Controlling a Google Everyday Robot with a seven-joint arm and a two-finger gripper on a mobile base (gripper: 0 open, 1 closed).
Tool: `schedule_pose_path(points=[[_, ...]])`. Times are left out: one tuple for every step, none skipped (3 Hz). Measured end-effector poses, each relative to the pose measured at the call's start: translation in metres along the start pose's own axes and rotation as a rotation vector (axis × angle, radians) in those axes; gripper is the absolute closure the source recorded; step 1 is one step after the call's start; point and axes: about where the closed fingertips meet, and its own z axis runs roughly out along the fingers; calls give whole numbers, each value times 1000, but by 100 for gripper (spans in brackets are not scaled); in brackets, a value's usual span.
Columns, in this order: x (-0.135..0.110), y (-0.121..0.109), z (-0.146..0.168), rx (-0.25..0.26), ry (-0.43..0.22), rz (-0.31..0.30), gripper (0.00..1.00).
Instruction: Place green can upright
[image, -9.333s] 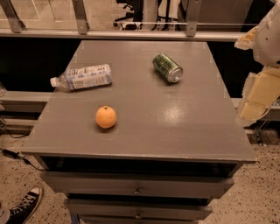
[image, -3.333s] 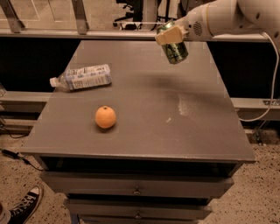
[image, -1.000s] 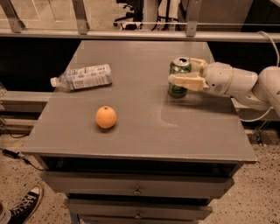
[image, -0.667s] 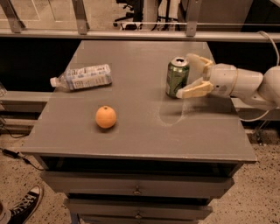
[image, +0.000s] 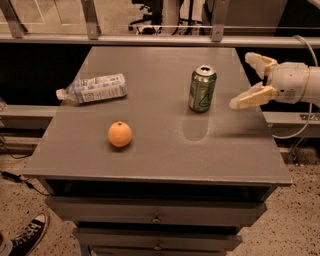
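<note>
The green can (image: 202, 88) stands upright on the grey table (image: 155, 150), right of centre, with its silver top and pull-tab facing up. My gripper (image: 246, 80) is to the right of the can, near the table's right edge, and a short gap separates it from the can. Its two pale fingers (image: 247, 99) are spread open and hold nothing.
A clear plastic bottle with a white label (image: 95, 88) lies on its side at the left of the table. An orange (image: 120, 134) sits in front of it, left of centre. A railing (image: 150, 40) runs behind the table. Drawers (image: 155, 217) sit below the front edge.
My gripper has let go of the can and drawn back to the right. The can stays upright where it was set down.
</note>
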Motion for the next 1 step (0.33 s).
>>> schedule_pose_path(points=[[-2, -3, -8, 12, 21, -2, 0]])
